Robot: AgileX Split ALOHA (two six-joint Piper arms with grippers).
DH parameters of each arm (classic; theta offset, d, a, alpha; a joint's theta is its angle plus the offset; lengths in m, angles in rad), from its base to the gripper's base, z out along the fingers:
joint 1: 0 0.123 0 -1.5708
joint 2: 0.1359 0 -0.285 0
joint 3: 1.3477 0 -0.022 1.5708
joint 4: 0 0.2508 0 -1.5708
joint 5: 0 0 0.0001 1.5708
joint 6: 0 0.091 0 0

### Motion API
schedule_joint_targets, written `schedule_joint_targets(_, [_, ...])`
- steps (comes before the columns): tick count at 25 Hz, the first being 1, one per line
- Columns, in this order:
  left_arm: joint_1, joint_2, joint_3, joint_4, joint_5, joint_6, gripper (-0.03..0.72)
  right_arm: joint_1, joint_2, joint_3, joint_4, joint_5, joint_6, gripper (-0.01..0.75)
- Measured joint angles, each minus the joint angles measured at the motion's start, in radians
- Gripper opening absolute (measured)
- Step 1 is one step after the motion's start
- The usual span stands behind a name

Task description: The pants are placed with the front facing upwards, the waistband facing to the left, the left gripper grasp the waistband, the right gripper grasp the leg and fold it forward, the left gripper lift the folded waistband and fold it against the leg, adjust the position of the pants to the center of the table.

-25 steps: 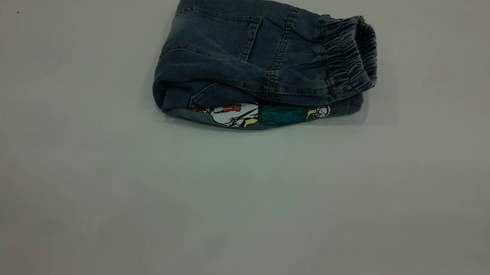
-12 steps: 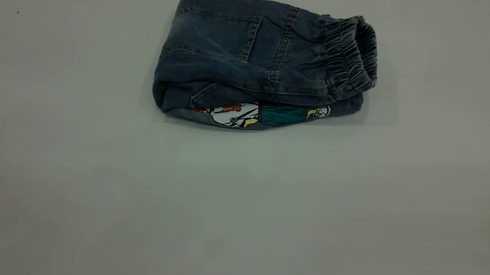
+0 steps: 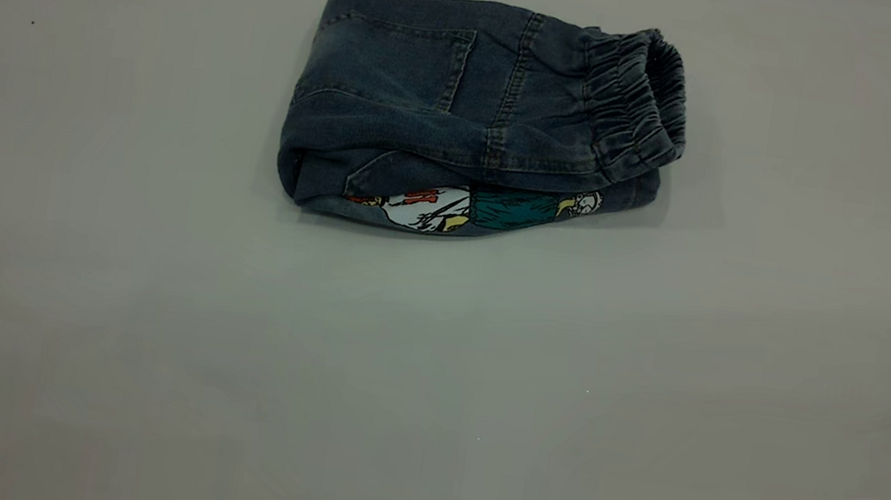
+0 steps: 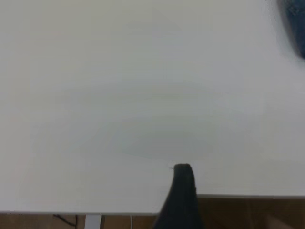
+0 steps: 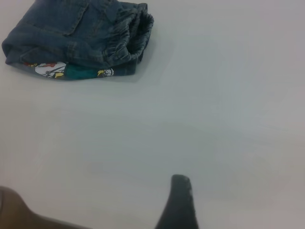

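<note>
Nothing on the tabletop has shifted since the earlier frames: the small blue denim pants [image 3: 482,116] lie folded in the same spot on the large plain white table [image 3: 426,387], toward its far side, slightly right of centre in the exterior view. We see the gathered dark blue elastic waistband [image 3: 636,102] at the bundle's right end, folded over on top. The short denim leg with the cartoon print [image 3: 469,205] peeks out beneath, along the near edge. Our left gripper [image 4: 181,200] and right gripper [image 5: 178,205] each show one dark fingertip, well apart from the pants; we cannot tell whether either is spread or closed.
</note>
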Motion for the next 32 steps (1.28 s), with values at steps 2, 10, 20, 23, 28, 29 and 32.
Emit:
schedule_joint_targets(2, [0.002, 0.000, 0.000, 0.000, 0.000, 0.000, 0.583, 0.000, 0.000, 0.000, 0.002, 0.000, 0.000, 0.526])
schedule_joint_targets(10, [0.003, 0.000, 0.000, 0.000, 0.000, 0.000, 0.583, 0.000, 0.000, 0.000, 0.003, 0.000, 0.000, 0.526])
schedule_joint_targets(20, [0.003, 0.000, 0.000, 0.000, 0.000, 0.000, 0.583, 0.000, 0.000, 0.000, -0.144, -0.006, 0.136, 0.526])
schedule_joint_targets(23, [0.003, 0.000, 0.000, 0.000, 0.000, 0.000, 0.583, 0.000, 0.000, 0.000, -0.166, -0.008, 0.162, 0.526])
schedule_joint_targets(28, [0.003, 0.000, 0.000, 0.000, 0.000, 0.000, 0.583, 0.000, 0.000, 0.000, -0.166, -0.009, 0.165, 0.526])
schedule_joint_targets(29, [0.003, 0.000, 0.000, 0.000, 0.000, 0.000, 0.583, 0.000, 0.000, 0.000, -0.166, -0.009, 0.165, 0.526])
schedule_joint_targets(32, [0.003, 0.000, 0.000, 0.000, 0.000, 0.000, 0.583, 0.000, 0.000, 0.000, -0.166, -0.009, 0.165, 0.526])
